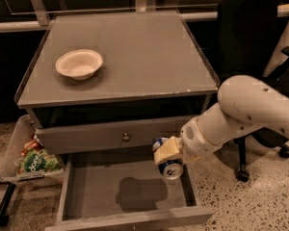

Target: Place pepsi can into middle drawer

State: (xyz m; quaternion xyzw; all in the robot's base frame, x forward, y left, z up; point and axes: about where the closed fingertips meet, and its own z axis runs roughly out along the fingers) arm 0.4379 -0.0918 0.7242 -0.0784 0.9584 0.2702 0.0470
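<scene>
The pepsi can point(169, 168), blue with a silver end turned towards the camera, is held tilted in my gripper point(165, 152). The gripper's yellowish fingers point(166, 149) are shut around the can's middle. The can hangs just above the right side of the open middle drawer point(101, 189), near its right wall and below the upper drawer's face. The drawer's grey floor is bare, with a dark shadow in its middle. My white arm point(241, 112) reaches in from the right.
A cream bowl point(79, 63) sits on the grey cabinet top point(135, 47). The upper drawer face with a round knob point(126, 137) is shut. A bin with snack bags point(32, 160) stands at the left. A black office chair point(248, 37) stands at the right.
</scene>
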